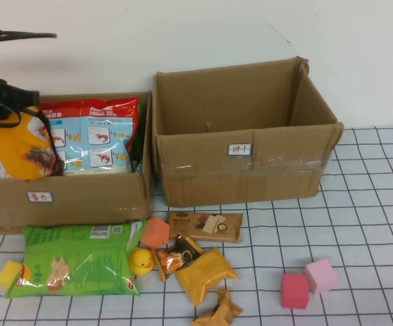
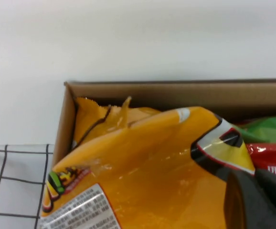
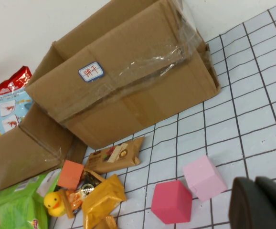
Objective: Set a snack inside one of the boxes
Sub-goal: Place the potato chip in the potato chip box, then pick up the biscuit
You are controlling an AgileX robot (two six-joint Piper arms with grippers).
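A yellow snack bag stands in the left cardboard box, next to a red and blue shrimp snack bag. My left gripper is at the bag's top edge, its fingers closed together on the bag. In the left wrist view the bag fills the frame beside the left gripper. The right box is open and holds nothing. My right gripper is shut and empty, above the table near a pink cube; the high view does not show it.
In front of the boxes lie a green snack bag, a brown bar, yellow packets, an orange block, a rubber duck and a yellow block. A red cube and the pink cube sit to the right.
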